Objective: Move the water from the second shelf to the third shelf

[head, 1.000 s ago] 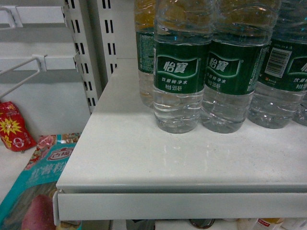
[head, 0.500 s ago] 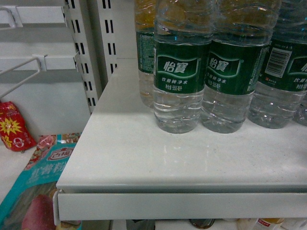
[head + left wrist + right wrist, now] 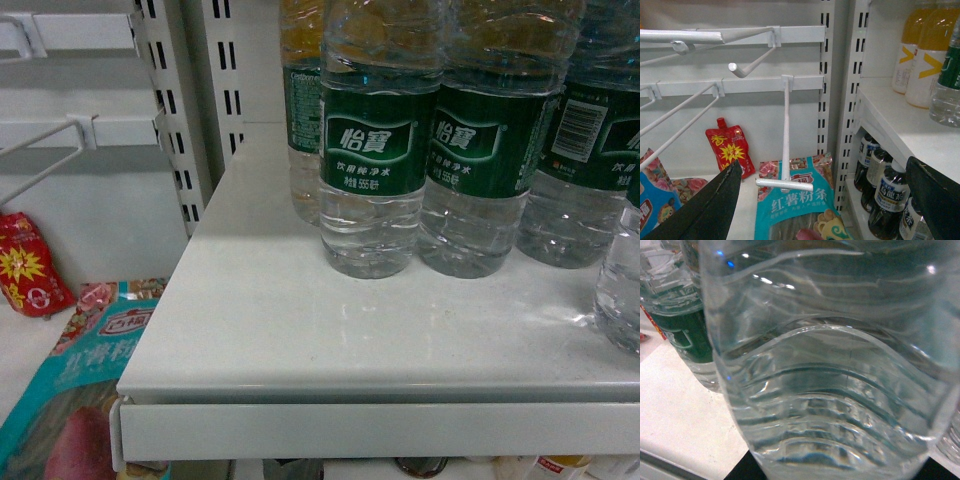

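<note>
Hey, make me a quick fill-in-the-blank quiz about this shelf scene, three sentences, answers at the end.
1. The water bottles on the white shelf wear labels colored ____.
2. In the left wrist view, the red pouch has a cap colored ____.
3. On the shelf below, the dark bottles stand ____.

Answers: green; red; upright.

Ribbed water bottle (image 3: 830, 380) fills view; green-labelled bottles (image 3: 687, 335) behind, left, on white shelf (image 3: 680, 405).

broad matte-black left gripper (image 3: 830, 200) fingers (image 3: 705, 210)
</note>
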